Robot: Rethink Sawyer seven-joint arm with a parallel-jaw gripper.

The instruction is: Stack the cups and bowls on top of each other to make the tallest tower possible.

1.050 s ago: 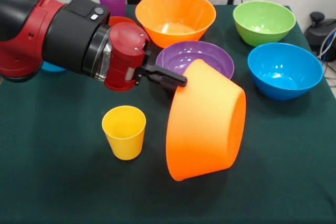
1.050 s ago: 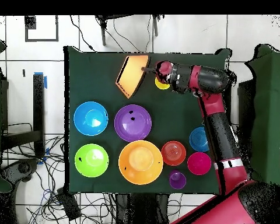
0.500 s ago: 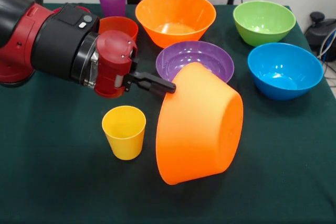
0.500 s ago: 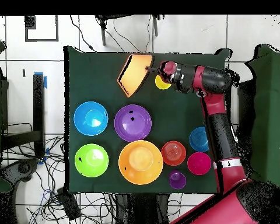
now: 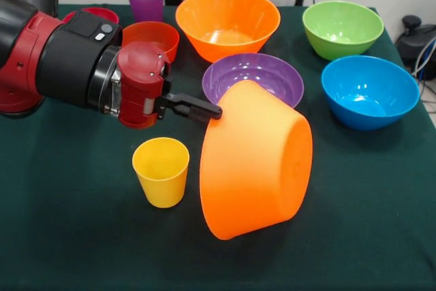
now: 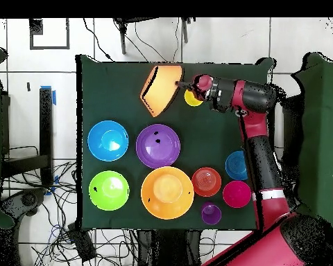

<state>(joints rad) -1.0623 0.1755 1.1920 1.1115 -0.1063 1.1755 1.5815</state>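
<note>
Barely begun: no tower yet. One large orange bowl (image 5: pixel 255 161) tipped on its side at the near middle of the tabletop (image 5: pixel 68 236), rim pinched by the tool (image 5: pixel 212 110). Other orange bowl (image 5: pixel 227 22), purple, green and blue bowls, yellow cup (image 5: pixel 161 170) all standing apart. From overhead alone, small pink bowl (image 6: pixel 236 194) fully visible.

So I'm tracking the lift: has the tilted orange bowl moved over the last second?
Yes. The tilted orange bowl has shifted left, toward the yellow cup, which stayed put.
</note>
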